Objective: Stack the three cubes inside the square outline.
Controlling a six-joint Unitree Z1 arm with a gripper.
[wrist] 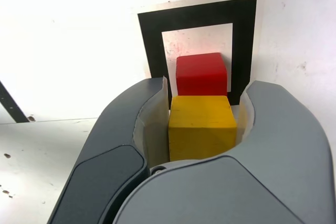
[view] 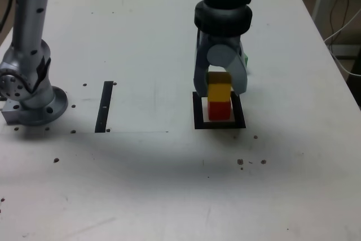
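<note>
The square outline (view: 198, 118) (wrist: 149, 45) lies on the white table. Inside it stands the red cube (view: 219, 110) (wrist: 200, 73). The yellow cube (view: 219, 91) (wrist: 202, 127) is held just above the red one, roughly lined up with it. My gripper (view: 220, 86) (wrist: 202, 98) comes down from above and is shut on the yellow cube, one grey finger against each side. A sliver of green (view: 245, 60) shows behind the gripper at the exterior view's right, most likely the green cube; the rest of it is hidden.
The arm's metal base (view: 31, 100) stands at the exterior view's left, with a narrow black strip (view: 105, 106) between it and the outline. Small dark specks dot the table. Cables (view: 341, 32) hang past the table's right edge.
</note>
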